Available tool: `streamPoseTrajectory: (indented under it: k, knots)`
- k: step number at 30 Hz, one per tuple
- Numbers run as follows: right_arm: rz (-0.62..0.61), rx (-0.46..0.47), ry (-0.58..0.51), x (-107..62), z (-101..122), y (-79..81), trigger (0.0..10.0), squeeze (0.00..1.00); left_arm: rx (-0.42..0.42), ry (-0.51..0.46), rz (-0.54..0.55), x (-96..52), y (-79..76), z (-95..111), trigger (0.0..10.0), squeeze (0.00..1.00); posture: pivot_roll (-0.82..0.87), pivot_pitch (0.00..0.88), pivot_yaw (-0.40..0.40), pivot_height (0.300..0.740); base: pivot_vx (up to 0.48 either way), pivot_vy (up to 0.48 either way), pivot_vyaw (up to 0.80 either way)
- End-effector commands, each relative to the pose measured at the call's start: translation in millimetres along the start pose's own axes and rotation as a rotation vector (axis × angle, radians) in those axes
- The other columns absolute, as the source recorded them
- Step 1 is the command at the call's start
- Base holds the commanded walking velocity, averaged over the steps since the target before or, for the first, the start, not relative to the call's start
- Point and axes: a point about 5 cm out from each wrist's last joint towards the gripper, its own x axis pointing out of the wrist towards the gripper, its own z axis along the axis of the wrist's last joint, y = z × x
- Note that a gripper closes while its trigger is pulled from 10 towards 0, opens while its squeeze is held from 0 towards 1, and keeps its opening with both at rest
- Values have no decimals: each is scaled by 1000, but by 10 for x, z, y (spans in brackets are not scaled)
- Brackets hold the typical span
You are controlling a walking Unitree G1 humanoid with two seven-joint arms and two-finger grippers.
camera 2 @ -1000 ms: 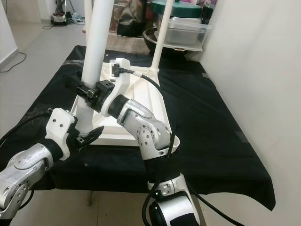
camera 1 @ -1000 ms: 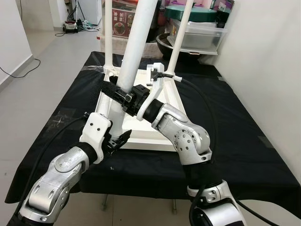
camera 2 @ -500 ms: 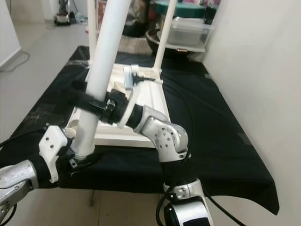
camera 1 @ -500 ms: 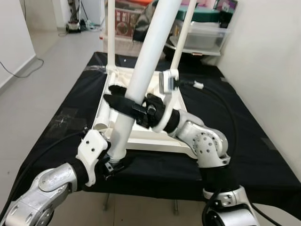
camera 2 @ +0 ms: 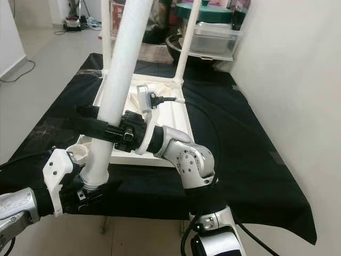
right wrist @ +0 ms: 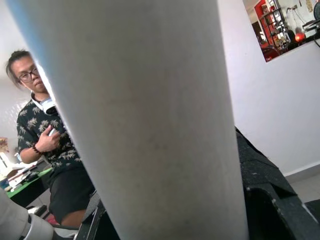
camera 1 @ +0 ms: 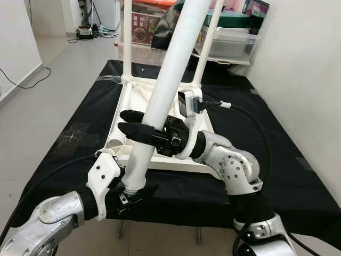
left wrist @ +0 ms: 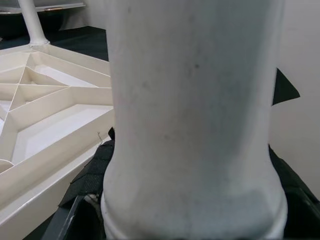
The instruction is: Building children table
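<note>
A long white table leg (camera 1: pixel 168 80) leans steeply over the near edge of an upside-down white tabletop (camera 1: pixel 176 162) that lies on the black-covered table (camera 1: pixel 277 160). My right gripper (camera 1: pixel 139 124) is shut on the leg at mid height, its black fingers wrapped around it. My left gripper (camera 1: pixel 133 194) is shut on the leg's lower end, just in front of the tabletop's near rim. Two other white legs (camera 1: pixel 127 42) (camera 1: pixel 206 42) stand upright in the far corners. A round socket (camera 2: pixel 77 152) shows at the near left corner. The left wrist view has the leg (left wrist: pixel 195 125) close up beside the ribbed underside (left wrist: pixel 45 100).
Plastic storage boxes (camera 1: pixel 229 37) and a dark bowl stand behind the table. A white wall (camera 1: pixel 309 64) runs along the right side. Grey floor with a cable (camera 1: pixel 16 80) lies to the left. A person (right wrist: pixel 45 145) in a patterned shirt appears in the right wrist view.
The leg's lower end has come off the tabletop's near corner toward the table's front edge, with my left gripper now closed around it. The right gripper stayed clamped on the leg.
</note>
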Motion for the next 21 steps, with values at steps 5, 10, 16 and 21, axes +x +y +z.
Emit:
streamPoseTrajectory:
  k: [5,10,16,21]
  knots:
    - [34,2,-10,34,-39,43,0,0,67,-48,84,-17,125,49,10000,1000,123,0,-118,740,0,0,0]
    - [-7,-25,2,-12,-37,-7,0,0,87,-72,250,-96,359,66,10000,1000,124,0,-123,740,0,0,0]
    - [-125,-99,15,-161,48,-155,0,0,45,-112,325,-196,362,96,10000,1000,123,0,-126,740,0,0,0]
    - [-315,-165,31,-309,127,-359,0,0,7,-113,331,-245,296,61,10000,1000,124,0,-129,740,0,0,0]
